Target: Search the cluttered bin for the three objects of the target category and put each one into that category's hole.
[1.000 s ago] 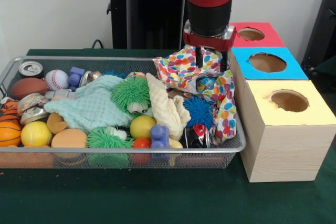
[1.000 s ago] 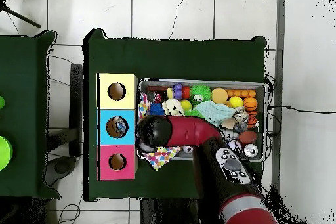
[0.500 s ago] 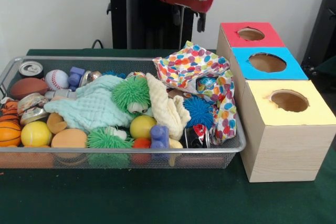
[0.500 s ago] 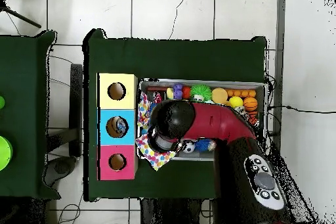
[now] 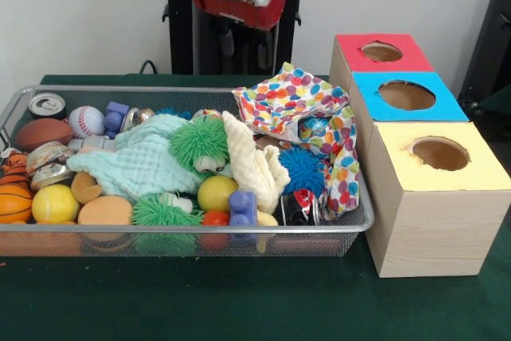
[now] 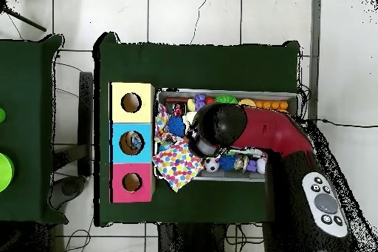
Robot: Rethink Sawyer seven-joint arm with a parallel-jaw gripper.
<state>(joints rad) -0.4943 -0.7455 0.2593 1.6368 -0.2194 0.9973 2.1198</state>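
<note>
Front view: end effector (image 5: 239, 37) raised above the wire bin's (image 5: 363, 217) far rim, empty, finger spread hard to tell | polka-dot cloth (image 5: 291, 100) draped over the bin's right end beside the blue-topped box (image 5: 409, 95) | overhead: arm (image 6: 266, 132) covers bin centre

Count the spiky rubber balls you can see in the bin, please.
4: one green spiky ball on the cloths at the middle, another green one at the front wall, one blue spiky ball beside the dotted cloth, another blue one at the back wall. More may lie hidden under the cloths.
</note>
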